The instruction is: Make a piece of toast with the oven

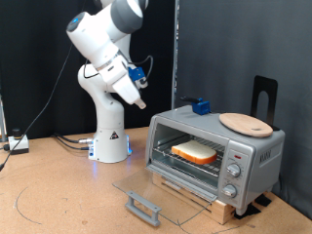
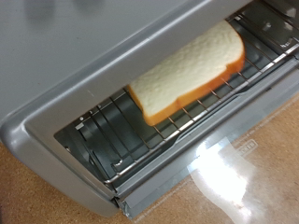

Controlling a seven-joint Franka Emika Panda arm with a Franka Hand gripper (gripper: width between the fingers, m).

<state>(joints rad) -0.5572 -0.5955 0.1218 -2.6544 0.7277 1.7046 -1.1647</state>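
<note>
The oven (image 1: pixel 255 148) stands on the table at the exterior view's right, its glass door (image 1: pixel 161 190) dropped flat open. The piece of toast (image 1: pixel 195 151) lies on the wire rack (image 2: pixel 121 140) inside; the wrist view shows its pale face and brown crust (image 2: pixel 187 70) under the oven's grey top (image 2: pixel 75 56). My gripper (image 1: pixel 140 97) hangs in the air up and to the exterior view's left of the oven, apart from it, with nothing seen between its fingers. The fingers do not show in the wrist view.
A round wooden board (image 1: pixel 246 123) and a small blue object (image 1: pixel 200 105) rest on the oven's top. Two knobs (image 1: pixel 234 172) line its right side. A black stand (image 1: pixel 265 96) rises behind it. Cables (image 1: pixel 15 144) lie at the left edge.
</note>
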